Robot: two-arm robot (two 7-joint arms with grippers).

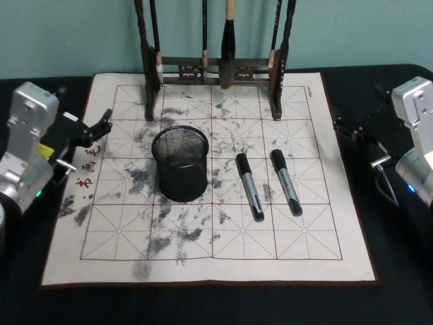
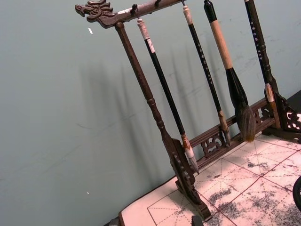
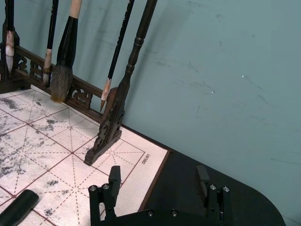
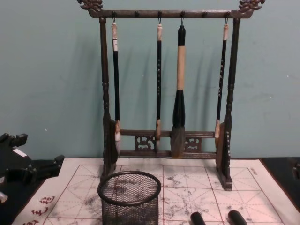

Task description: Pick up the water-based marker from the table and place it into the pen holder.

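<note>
2 slim markers with black caps and grey barrels lay side by side, apart, on the white ink-smudged grid mat (image 1: 304,237), right of centre in the head view. One marker (image 1: 249,187) was nearer the short black wire-mesh pen holder (image 1: 181,181), which stood left of centre; the other marker (image 1: 286,182) lay just to its right. I could not tell which was water-based.

I judged either one light, stiff and smooth, and likely to roll. I would pinch it across the barrel at mid-length.

The right tool (image 3: 158,174) hung over the dark surface (image 1: 399,271) past the mat's upper-right corner, its fingers spread with nothing between them. The left tool (image 1: 101,125) sat at the mat's left edge; I could not tell its state.

The head view gave me each marker's full length and angle. The chest view cut them to 2 cap ends at its bottom edge, but it showed the holder's rim and the tall dark wooden brush rack (image 4: 104,93) behind it.
</note>
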